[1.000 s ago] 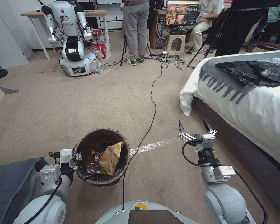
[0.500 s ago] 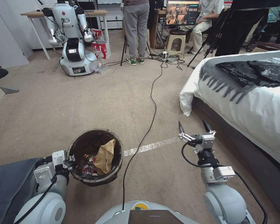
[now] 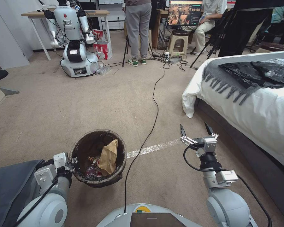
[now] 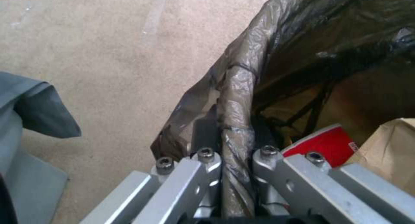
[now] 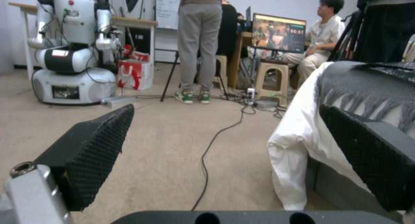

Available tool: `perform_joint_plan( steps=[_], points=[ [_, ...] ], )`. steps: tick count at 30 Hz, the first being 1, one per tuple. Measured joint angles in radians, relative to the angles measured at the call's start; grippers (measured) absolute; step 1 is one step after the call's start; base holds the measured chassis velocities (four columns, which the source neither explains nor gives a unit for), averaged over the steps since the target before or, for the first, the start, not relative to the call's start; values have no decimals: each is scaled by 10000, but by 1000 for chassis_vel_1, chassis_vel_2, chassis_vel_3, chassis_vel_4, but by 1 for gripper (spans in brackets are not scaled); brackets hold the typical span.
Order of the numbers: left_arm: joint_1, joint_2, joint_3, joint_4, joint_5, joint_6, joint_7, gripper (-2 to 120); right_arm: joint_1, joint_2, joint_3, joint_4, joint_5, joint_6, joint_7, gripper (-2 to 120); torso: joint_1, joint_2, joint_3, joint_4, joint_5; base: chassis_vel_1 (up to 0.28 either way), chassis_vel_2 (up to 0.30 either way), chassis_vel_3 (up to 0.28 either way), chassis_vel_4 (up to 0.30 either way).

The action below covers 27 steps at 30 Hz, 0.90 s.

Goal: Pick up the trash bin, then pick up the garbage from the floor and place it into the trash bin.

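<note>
My left gripper (image 3: 73, 163) pinches the bin's (image 3: 85, 145) lined rim, jaws clamped on the folded bag edge (image 4: 235, 97), holding the bin at my lower left over the carpet (image 3: 94, 104). Garbage sits inside: a tan paper bag (image 3: 108, 157) and a red cup (image 4: 325, 144). My right gripper (image 3: 195, 130) hangs over the carpet beside the bed (image 3: 262, 110), jaws spread, holding nothing.
</note>
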Motion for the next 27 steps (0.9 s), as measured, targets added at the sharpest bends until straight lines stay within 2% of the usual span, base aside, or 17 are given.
perform_joint_plan(
  steps=[6, 27],
  points=[
    [-79, 43, 24, 17, -39, 17, -92, 2, -75, 24, -59, 60, -74, 13, 104, 100, 0, 0, 0, 0, 1, 0, 0, 0, 0],
    [-462, 170, 146, 990, 65, 14, -18, 2, -145, 185, -106, 155, -237, 17, 223, 100, 0, 0, 0, 0, 0, 0, 0, 0, 0]
  ],
)
